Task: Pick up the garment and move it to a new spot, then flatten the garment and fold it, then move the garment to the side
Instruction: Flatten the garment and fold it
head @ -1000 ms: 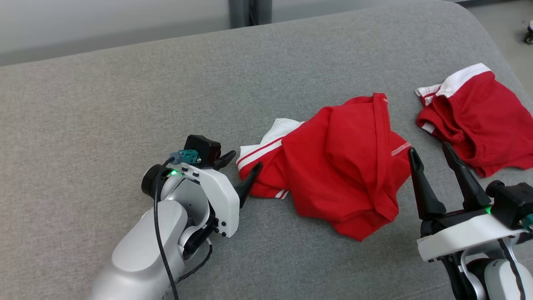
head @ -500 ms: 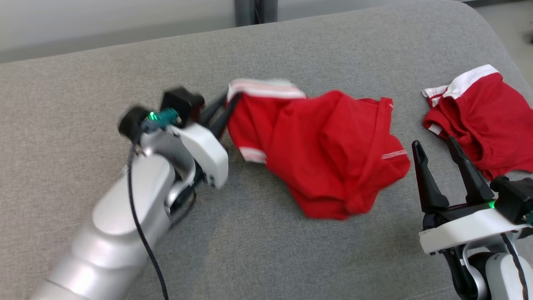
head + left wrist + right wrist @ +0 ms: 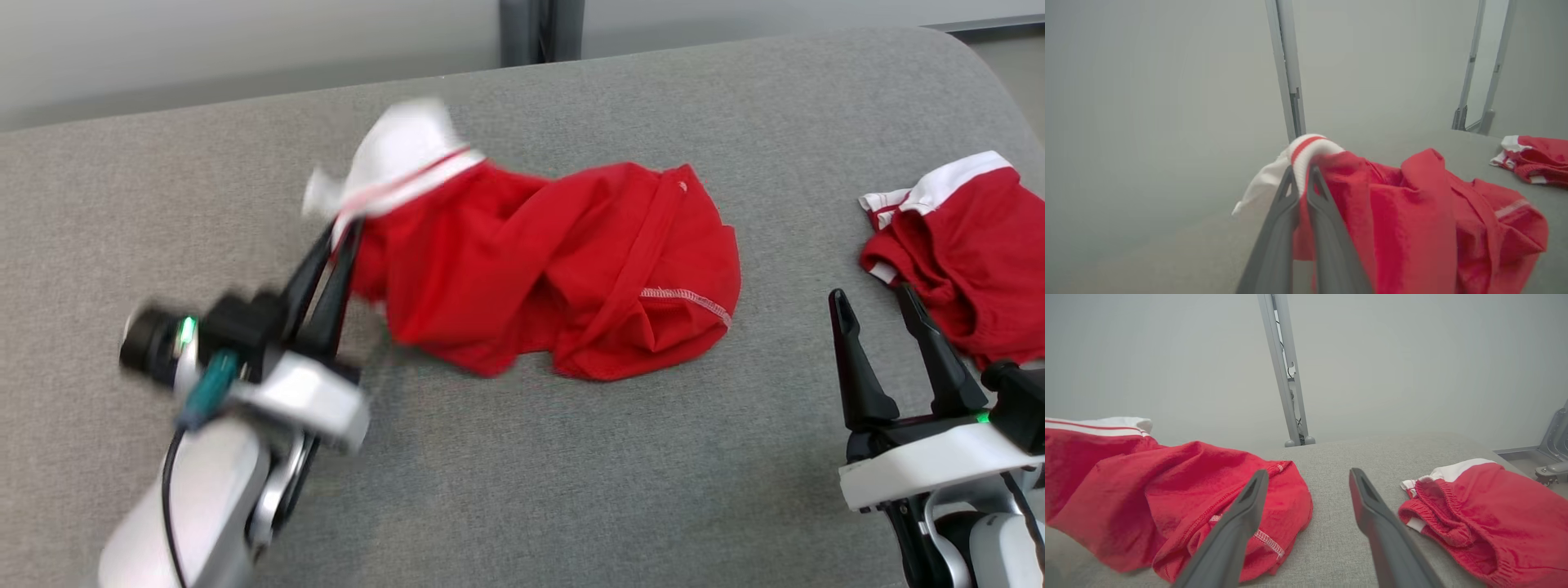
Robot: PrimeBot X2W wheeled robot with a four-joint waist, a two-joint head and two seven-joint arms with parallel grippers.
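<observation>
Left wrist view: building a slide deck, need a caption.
Left pincer shut on the white striped trim of the red garment, above the grey cushion; a second red garment beyond.

The head view looks down on the grey bench (image 3: 571,490); both wrist views skim low across it, sharing the red garment (image 3: 555,261).

Crumpled red cloth (image 3: 971,253) on grey surface (image 3: 571,474); metal post (image 3: 540,28) behind.

Red garment (image 3: 555,269) with white striped trim, grey cloth surface (image 3: 571,474), dark-fingered gripper (image 3: 886,298)
</observation>
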